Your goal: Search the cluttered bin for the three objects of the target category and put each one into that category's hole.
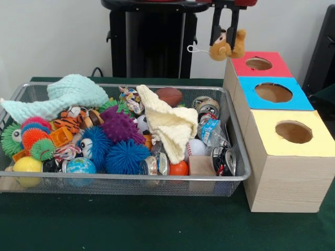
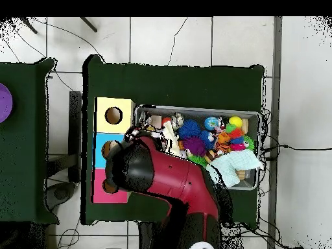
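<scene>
My gripper (image 1: 225, 37) hangs at the top of the front view, shut on a small brown plush bear (image 1: 229, 47). The bear dangles just left of and above the hole (image 1: 258, 64) in the red box. An orange black-striped plush tiger (image 1: 70, 123) lies in the left part of the wire mesh bin (image 1: 125, 178), among spiky balls. No third plush animal shows. In the overhead view the red arm (image 2: 172, 175) covers the gripper and the bear; the bin's rim (image 2: 194, 107) shows to the arm's right.
Three wooden boxes stand in a row right of the bin: red top, blue top (image 1: 273, 92), yellow top (image 1: 293, 132), each with a round hole. The bin holds a mint knitted cloth (image 1: 63, 97), a cream cloth (image 1: 170, 123), spiky balls (image 1: 123, 157), cans and small balls.
</scene>
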